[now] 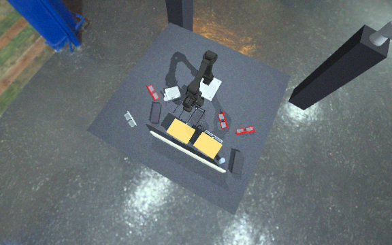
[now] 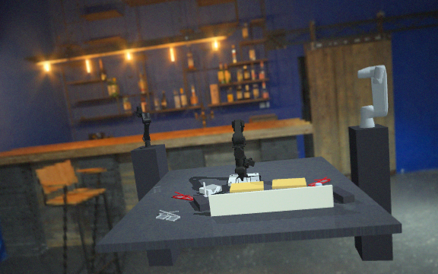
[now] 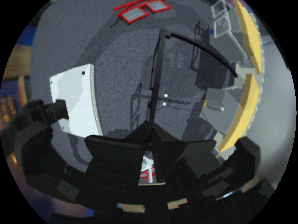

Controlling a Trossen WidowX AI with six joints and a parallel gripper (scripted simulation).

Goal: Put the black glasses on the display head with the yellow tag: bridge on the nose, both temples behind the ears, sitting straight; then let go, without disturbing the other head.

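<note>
My gripper [image 3: 148, 122] is shut on the black glasses [image 3: 157, 80] [image 1: 200, 109] at their front frame. The frame stands on edge in the wrist view, with one temple reaching toward the heads; the other temple is hidden behind the fingers. The head with the yellow tag [image 3: 224, 116] is at the right of the wrist view; its yellow top also shows in the top and exterior views [image 1: 180, 131] [image 2: 246, 186]. The glasses are off this head, on the arm's side of it. The other head [image 3: 232, 44] [image 1: 207, 145] has a blue tag and wears white-framed glasses.
A cream panel [image 1: 187, 151] [image 2: 272, 202] stands behind the heads. Red glasses [image 1: 223, 120] [image 3: 142, 11] lie on the arm's side. More red glasses [image 1: 245, 131] [image 1: 152, 92], white glasses [image 1: 130, 119], a white box [image 1: 172, 92] and dark blocks [image 1: 155, 112] [image 1: 237, 161] lie around.
</note>
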